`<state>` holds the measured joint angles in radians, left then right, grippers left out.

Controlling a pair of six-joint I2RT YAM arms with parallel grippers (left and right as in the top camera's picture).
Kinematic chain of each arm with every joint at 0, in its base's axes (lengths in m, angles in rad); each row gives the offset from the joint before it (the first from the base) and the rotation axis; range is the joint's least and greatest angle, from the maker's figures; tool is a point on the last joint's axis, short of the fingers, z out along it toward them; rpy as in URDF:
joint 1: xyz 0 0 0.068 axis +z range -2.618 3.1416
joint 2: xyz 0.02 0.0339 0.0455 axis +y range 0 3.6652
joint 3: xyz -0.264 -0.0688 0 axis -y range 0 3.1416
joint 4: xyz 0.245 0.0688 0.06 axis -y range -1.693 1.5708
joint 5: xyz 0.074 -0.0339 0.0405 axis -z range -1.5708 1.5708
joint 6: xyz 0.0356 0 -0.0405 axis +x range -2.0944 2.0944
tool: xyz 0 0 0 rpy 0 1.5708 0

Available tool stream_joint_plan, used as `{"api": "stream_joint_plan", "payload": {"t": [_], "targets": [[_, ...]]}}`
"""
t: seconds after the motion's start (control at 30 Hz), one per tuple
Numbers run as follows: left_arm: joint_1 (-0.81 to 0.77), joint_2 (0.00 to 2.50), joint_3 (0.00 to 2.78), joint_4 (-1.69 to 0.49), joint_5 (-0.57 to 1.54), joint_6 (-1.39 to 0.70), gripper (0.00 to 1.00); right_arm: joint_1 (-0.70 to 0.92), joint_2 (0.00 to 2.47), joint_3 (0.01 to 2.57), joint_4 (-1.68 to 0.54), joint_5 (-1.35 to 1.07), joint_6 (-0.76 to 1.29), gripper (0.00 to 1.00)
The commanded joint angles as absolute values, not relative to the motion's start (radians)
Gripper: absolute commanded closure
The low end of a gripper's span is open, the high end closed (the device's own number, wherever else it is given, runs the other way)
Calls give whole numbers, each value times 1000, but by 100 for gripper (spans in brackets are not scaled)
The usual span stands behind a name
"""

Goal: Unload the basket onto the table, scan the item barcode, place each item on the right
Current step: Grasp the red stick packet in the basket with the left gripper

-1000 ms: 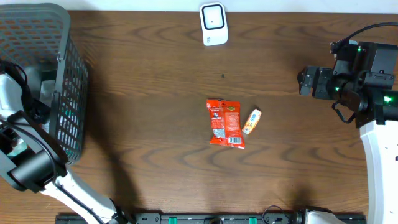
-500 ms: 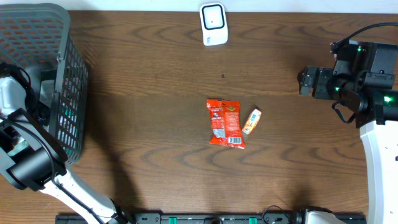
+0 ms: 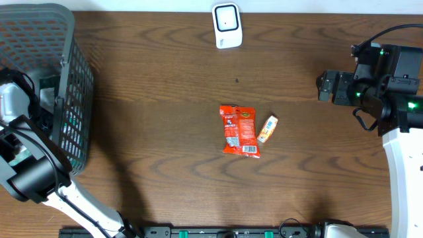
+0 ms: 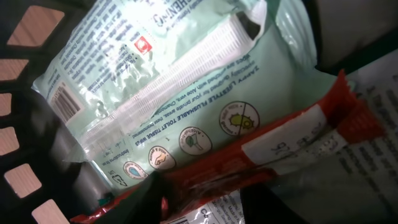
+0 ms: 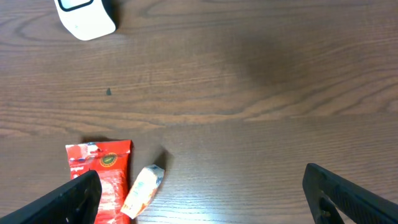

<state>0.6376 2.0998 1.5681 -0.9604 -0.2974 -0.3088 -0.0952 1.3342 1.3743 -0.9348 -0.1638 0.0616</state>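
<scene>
My left arm [image 3: 18, 109] reaches into the grey mesh basket [image 3: 39, 33] at the table's left end. In the left wrist view my left gripper [image 4: 202, 202] has its dark fingers closing on either side of a red-edged foil packet [image 4: 280, 140], which fills the gap between them. This packet lies on a pale green wipes pack [image 4: 180, 93] that shows a barcode [image 4: 65, 99]. The white scanner [image 3: 227, 25] stands at the table's far edge. My right gripper [image 3: 324, 86] hovers open at the right, holding nothing.
A red snack bag [image 3: 239, 130] and a small yellow-white packet [image 3: 268, 128] lie side by side mid-table. Both also show low in the right wrist view, the bag [image 5: 99, 177] and the packet [image 5: 143, 190]. The basket's walls closely surround my left gripper.
My left arm has shifted slightly inside the basket. The right arm and the items on the table have not moved.
</scene>
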Motion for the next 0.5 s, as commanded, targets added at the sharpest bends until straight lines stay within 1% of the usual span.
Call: {"api": "stream_joint_plan", "payload": {"t": [0.0, 0.47], "targets": [[645, 2140, 1527, -962, -297, -311, 45, -99, 1327, 1390, -936, -165, 73, 1], [645, 2140, 1456, -905, -297, -319, 46, -99, 1327, 1390, -936, -165, 73, 1]]}}
